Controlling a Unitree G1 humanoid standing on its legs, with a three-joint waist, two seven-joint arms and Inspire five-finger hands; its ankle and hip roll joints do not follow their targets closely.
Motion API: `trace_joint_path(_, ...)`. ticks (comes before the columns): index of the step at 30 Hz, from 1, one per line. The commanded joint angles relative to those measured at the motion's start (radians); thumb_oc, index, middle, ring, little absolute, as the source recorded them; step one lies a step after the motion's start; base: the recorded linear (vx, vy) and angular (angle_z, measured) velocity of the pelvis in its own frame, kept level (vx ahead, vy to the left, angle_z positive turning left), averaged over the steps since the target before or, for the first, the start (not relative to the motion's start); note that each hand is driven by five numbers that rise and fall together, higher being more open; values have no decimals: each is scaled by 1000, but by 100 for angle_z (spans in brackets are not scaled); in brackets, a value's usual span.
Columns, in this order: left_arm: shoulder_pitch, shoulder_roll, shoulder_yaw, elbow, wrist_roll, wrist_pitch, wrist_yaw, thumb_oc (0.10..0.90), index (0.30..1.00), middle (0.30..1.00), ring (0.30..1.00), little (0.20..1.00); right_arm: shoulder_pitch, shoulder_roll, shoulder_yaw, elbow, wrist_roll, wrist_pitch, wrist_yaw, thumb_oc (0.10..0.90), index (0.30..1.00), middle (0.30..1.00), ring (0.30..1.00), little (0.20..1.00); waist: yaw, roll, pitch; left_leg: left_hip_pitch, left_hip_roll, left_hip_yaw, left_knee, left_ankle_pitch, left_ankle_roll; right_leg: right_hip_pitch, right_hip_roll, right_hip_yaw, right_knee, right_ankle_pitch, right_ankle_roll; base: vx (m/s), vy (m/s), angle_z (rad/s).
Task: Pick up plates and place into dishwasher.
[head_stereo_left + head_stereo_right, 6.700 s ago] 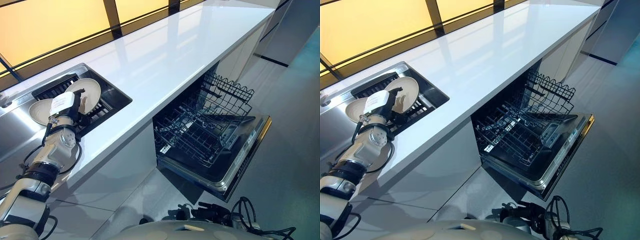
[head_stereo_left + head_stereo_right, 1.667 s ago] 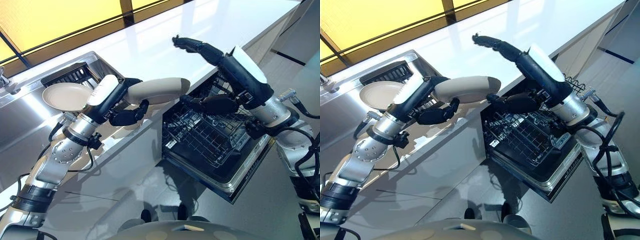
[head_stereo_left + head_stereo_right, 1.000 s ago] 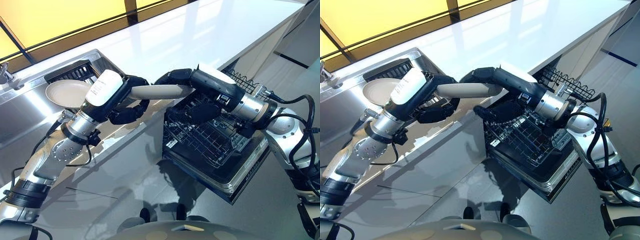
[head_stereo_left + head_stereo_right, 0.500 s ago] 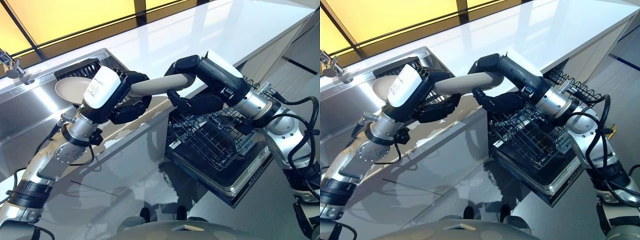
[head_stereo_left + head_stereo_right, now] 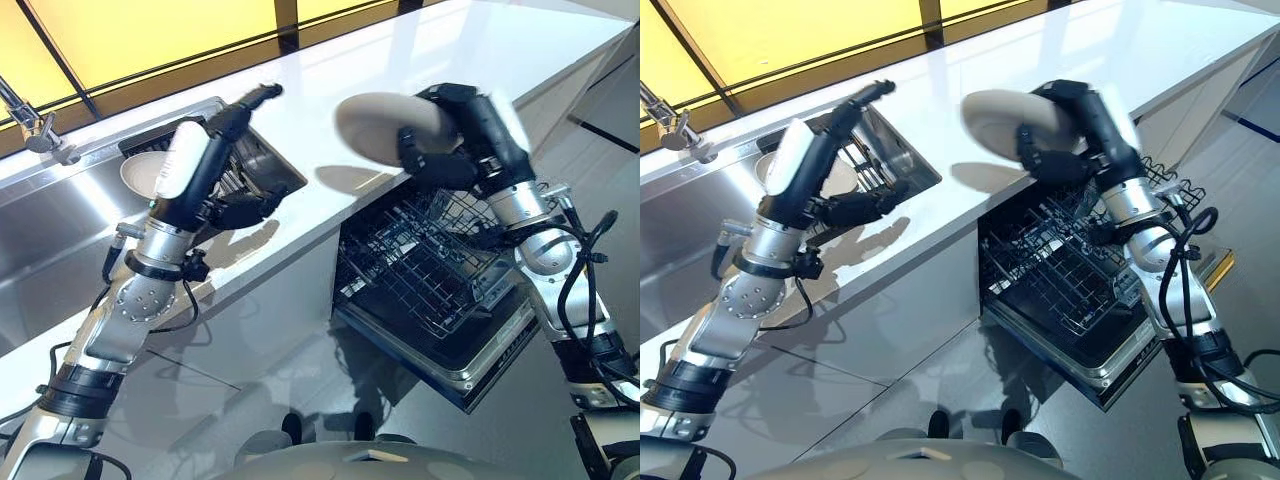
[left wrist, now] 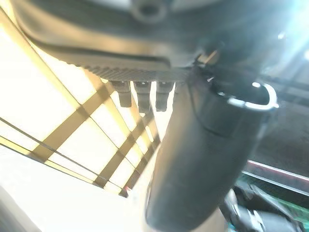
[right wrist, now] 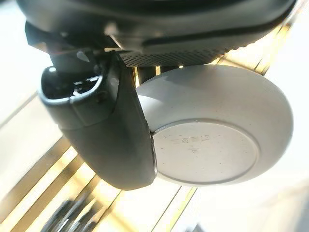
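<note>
Now | right hand (image 5: 455, 135) fingers clamp plate (image 5: 385, 122) | left hand (image 5: 215, 160) fingers spread, empty

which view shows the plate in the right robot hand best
The right wrist view: the plate shows its whole underside, with the right robot hand pinching its rim. The two eye views show it tilted above the counter edge, partly hidden by the fingers. The left wrist view adds nothing on it.

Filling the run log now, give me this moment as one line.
right hand: gripping round beige plate above white counter | left hand: open, empty | second plate: in sink | dishwasher rack: empty
</note>
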Motion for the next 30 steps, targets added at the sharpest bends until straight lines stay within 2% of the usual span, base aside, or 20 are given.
trace_joint_path(1, -73, 23, 96, 48, -129, 32, 85, 800, 900, 900, 900, 900, -45, -7, -136, 3, -53, -73, -195, 100, 300, 300, 300, 200, -25, 8, -92, -15, -38, -1, 52, -116, 18, -3, 66, -27, 133, -162, 8, 0, 0, 0)
trace_joint_path(5, -74, 24, 119, 75, -142, 65, 95, 800, 900, 900, 900, 900, -2, -17, -189, 76, -106, -37, -298, 100, 300, 300, 300, 200, -36, 10, -91, -9, -41, 6, 67, -133, 23, -6, 59, -28, 147, -174, 9, 0, 0, 0)
trace_joint_path(8, -57, 33, 142, 93, -132, 72, 108, 800, 900, 900, 900, 900, 14, -41, -205, 149, -122, -8, -330, 100, 300, 300, 300, 200, -30, 4, -78, -34, -58, 13, 161, -174, 29, -7, 51, -20, 161, -177, 1, -10, -3, -1)
trace_joint_path(11, -55, 48, 155, 108, -126, 81, 119, 800, 900, 900, 900, 900, 24, -54, -203, 204, -125, 20, -330, 100, 300, 300, 300, 200, -22, 3, -69, -45, -63, 11, 193, -188, 36, -5, 49, -22, 166, -173, -2, -8, -3, -1)
trace_joint_path(15, -56, 76, 171, 135, -126, 103, 150, 800, 900, 900, 900, 900, 27, -50, -172, 293, -103, 50, -325, 100, 300, 300, 300, 200, -15, 12, -73, -21, -55, 1, 129, -163, 37, -2, 55, -29, 164, -175, 0, 0, 0, 0)
trace_joint_path(19, -54, 84, 180, 129, -118, 129, 171, 800, 900, 900, 900, 900, 38, -39, -149, 340, -114, 78, -317, 100, 300, 300, 300, 200, -4, 21, -80, -12, -37, -10, 36, -104, 12, 6, 58, -52, 146, -179, 6, 11, -15, 4)
trace_joint_path(20, -58, 89, 182, 131, -110, 136, 177, 800, 900, 900, 900, 900, 35, -44, -138, 354, -103, 105, -310, 100, 300, 300, 300, 200, 2, 22, -79, -19, -31, -10, 26, -88, -2, 11, 57, -63, 136, -179, 6, 24, -41, 13)
trace_joint_path(25, -53, 115, 196, 136, -80, 159, 170, 800, 900, 900, 900, 900, -9, -50, -106, 422, -66, 159, -315, 100, 300, 300, 300, 200, 23, 17, -68, -49, -43, -19, 105, -123, -1, 6, 45, -82, 139, -181, -4, 18, -34, 10)
trace_joint_path(27, -57, 143, 195, 147, -60, 177, 150, 800, 900, 900, 900, 900, -57, -50, -69, 490, -44, 197, -336, 100, 300, 300, 300, 200, 40, 15, -58, -67, -55, -21, 161, -145, 3, 7, 42, -84, 140, -176, -11, 31, -39, 14)
trace_joint_path(30, -70, 206, 185, 157, -37, 199, 98, 800, 900, 900, 900, 900, -126, -56, -12, 584, -15, 247, -370, 100, 300, 300, 300, 200, 62, 21, -48, -73, -56, -28, 181, -155, 5, 14, 42, -94, 142, -176, -14, 72, -38, 19)
